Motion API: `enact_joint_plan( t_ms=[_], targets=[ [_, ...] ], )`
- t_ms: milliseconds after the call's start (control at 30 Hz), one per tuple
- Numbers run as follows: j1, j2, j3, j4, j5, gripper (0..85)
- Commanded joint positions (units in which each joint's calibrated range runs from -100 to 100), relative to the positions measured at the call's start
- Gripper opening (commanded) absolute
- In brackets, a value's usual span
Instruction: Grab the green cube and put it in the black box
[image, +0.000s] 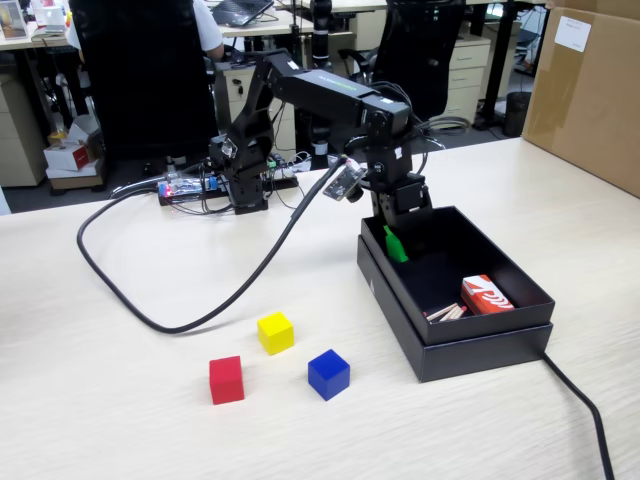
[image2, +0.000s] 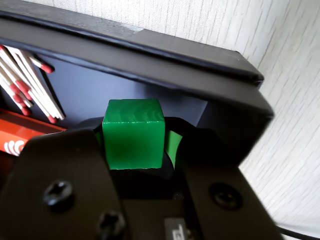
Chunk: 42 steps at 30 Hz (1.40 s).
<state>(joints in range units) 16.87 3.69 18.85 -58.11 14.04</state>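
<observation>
Fingers (image2: 172, 145) of the gripper (image2: 134, 150) are clamped on the green cube (image2: 133, 134), one jaw on each side face, so the cube sits squarely between them with its front face turned to the wrist camera. In the fixed view the gripper (image: 396, 243) hangs over the near-left corner region of the black box (image: 470, 345), the green cube at its tip visible just inside the walls. The wrist view shows the cube just above the dark floor of the box, with the stepped rim behind it, loose matches (image2: 27, 82) to the left and a red matchbox (image2: 22, 137) below them. I judge the carry to be nearly done: only the release remains. The cube looks solid, stiff and light, with glossy, slightly slick faces, so a flat hold across two opposite faces near the middle suits it, as here; a hold on edges or corners would likely let it twist out. It should not break in a short drop, though it might bounce or roll toward the matches. On the table (image: 120, 430) outside the box lie a yellow cube (image: 275, 332), a red cube (image: 226, 379) and a blue cube (image: 328, 374), well apart from the gripper.
</observation>
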Motion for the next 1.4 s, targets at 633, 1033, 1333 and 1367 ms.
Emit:
enact_joint_plan(
  t_ms=[633, 1033, 1333, 1367],
  targets=[
    [-4.8, -40.9, -5.3, 0.3, -5.9, 44.1],
    [-16.1, -84.6, -51.1, 18.0, -14.0, 48.3],
    [-18.3, -103.0, -76.8, 20.1, -14.1, 50.4],
    [-18.4, -103.5, -78.6, 20.4, -14.1, 51.1]
  ],
)
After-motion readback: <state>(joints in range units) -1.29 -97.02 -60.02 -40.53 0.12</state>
